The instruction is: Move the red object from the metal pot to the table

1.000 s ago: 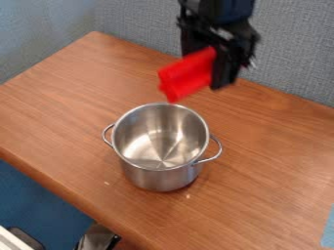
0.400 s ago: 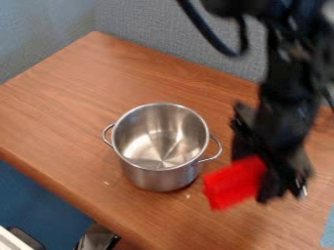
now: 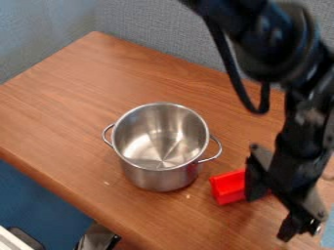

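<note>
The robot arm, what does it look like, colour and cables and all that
The arm is black all over, built of thick rounded segments with a slightly glossy finish. A thin black cable loops down beside it. The gripper at its end is black too, blocky, with straight fingers. No markings or labels can be made out; the picture is somewhat blurred.

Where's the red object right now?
The red object sits low on the table, lower right in the camera view, just right of the metal pot and beside the gripper.
</note>
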### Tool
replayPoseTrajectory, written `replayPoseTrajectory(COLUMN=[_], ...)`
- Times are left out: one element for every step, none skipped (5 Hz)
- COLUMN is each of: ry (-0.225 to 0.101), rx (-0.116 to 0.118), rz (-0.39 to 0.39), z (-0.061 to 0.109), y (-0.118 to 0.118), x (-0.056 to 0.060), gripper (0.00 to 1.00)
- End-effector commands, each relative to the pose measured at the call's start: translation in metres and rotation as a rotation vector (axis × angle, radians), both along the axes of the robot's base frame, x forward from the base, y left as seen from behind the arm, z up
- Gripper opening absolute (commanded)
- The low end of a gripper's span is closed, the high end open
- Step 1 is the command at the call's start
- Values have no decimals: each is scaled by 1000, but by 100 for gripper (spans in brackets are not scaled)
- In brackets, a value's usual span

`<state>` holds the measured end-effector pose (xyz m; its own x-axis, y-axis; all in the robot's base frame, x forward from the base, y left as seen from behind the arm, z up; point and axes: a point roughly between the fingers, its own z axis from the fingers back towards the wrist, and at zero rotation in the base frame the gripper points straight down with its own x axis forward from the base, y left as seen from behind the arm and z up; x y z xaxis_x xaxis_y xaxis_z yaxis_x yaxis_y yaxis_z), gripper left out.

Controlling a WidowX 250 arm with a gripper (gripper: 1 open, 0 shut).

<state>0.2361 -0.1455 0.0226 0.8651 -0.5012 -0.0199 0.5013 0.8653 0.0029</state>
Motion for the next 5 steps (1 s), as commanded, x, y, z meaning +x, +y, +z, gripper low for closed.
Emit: replayPoseTrajectory(ry=[-79,-74,-78,-75,-71], rx=[-17,-15,-9,-23,-44], rz=[93,124,152,145,138], z=[-5,10,28,25,21], y=[1,-2,-5,-12,-15], x=[9,3,-1,6,11], gripper=[100,100,100,100,100])
